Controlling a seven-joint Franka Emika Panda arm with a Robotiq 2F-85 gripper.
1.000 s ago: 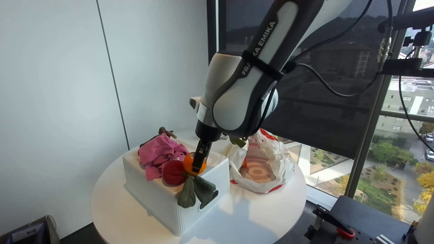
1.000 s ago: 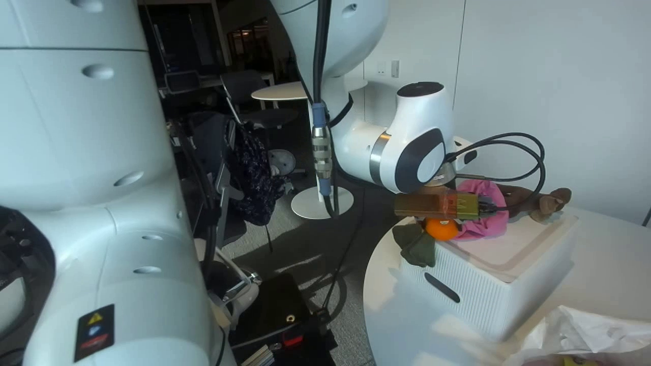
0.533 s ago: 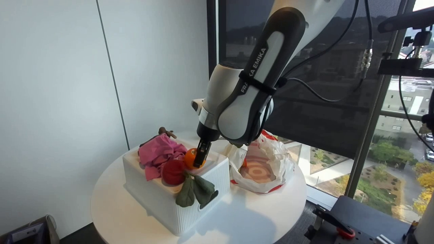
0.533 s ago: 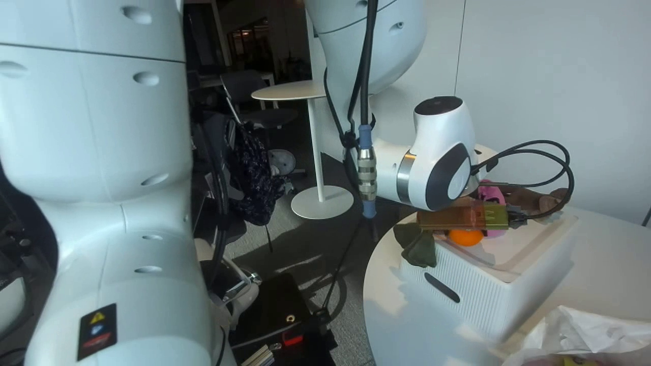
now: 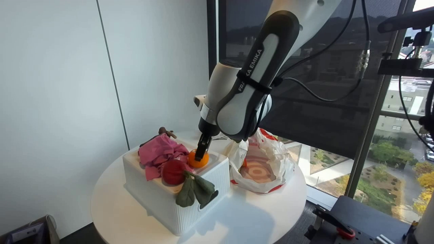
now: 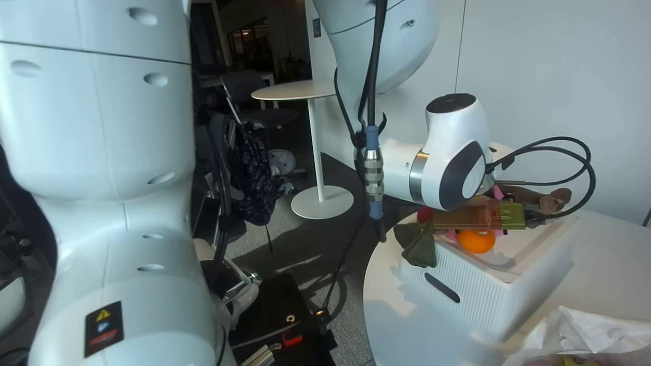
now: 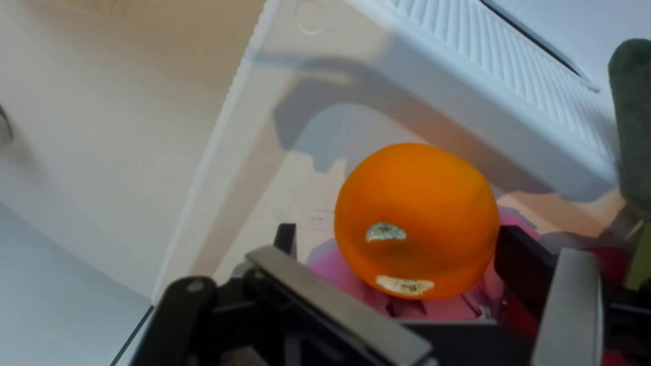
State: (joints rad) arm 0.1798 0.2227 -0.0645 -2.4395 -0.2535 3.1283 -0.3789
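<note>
Observe bright, smooth, rounded orange (image 7: pixel 417 198) with two pale patches (image 7: pixel 385 232), on top of white ribbed box (image 5: pixel 152 196) beside pink cloth (image 5: pixel 162 150), unclamped between widely spread jaws of tool (image 7: pixel 402 244).

In an exterior view, the white robot arm (image 6: pixel 107 229) fills the left side, a black warning label (image 6: pixel 103 328) low on it. Its pincer (image 6: pixel 477 234), mostly hidden behind an amber-and-olive casing (image 6: pixel 468 215), hangs by an orange (image 6: pixel 476 243) at the top of a white ribbed box (image 6: pixel 488 290) (a dark slot (image 6: pixel 442 287) cuts its side). Dark green leaves (image 6: pixel 419 249) droop over the box's edge. The box stands on a round white desk (image 6: pixel 396 325), near a white bag (image 6: pixel 585 330). Farther back stands a pedestal table (image 6: pixel 292 90).
</note>
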